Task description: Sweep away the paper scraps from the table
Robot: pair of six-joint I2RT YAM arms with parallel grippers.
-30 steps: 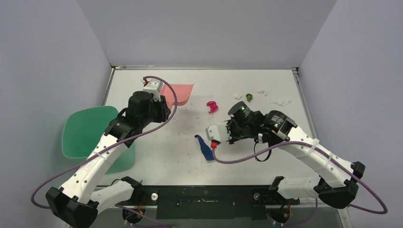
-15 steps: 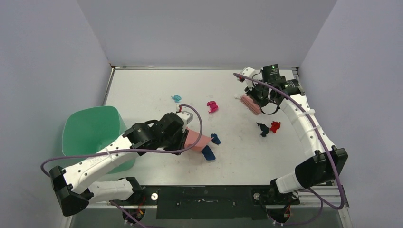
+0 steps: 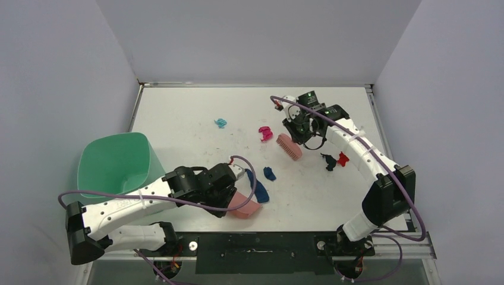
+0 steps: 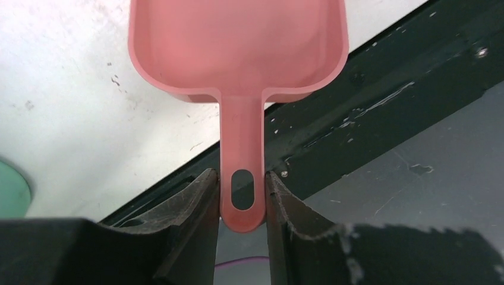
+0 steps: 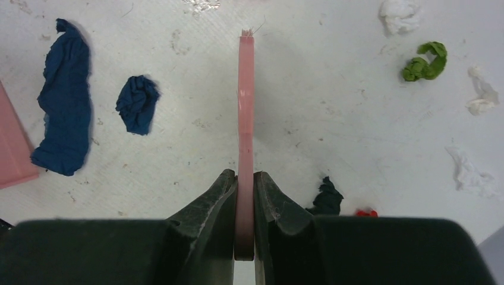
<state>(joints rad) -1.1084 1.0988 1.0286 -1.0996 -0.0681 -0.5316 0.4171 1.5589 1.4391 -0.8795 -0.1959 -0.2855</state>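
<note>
Either side of the right hand (image 5: 245, 193), paper scraps (image 5: 136, 104) on table (image 5: 333, 119).

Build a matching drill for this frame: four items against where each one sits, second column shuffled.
Items:
1. dustpan
2. brush
3. bin
4. teal scrap

Places:
A. gripped in the right jaws
B. lying loose on the table
C. gripped in the left jaws, by the near edge
D. standing at the left edge

Pairs: 1-C, 2-A, 3-D, 4-B
</note>
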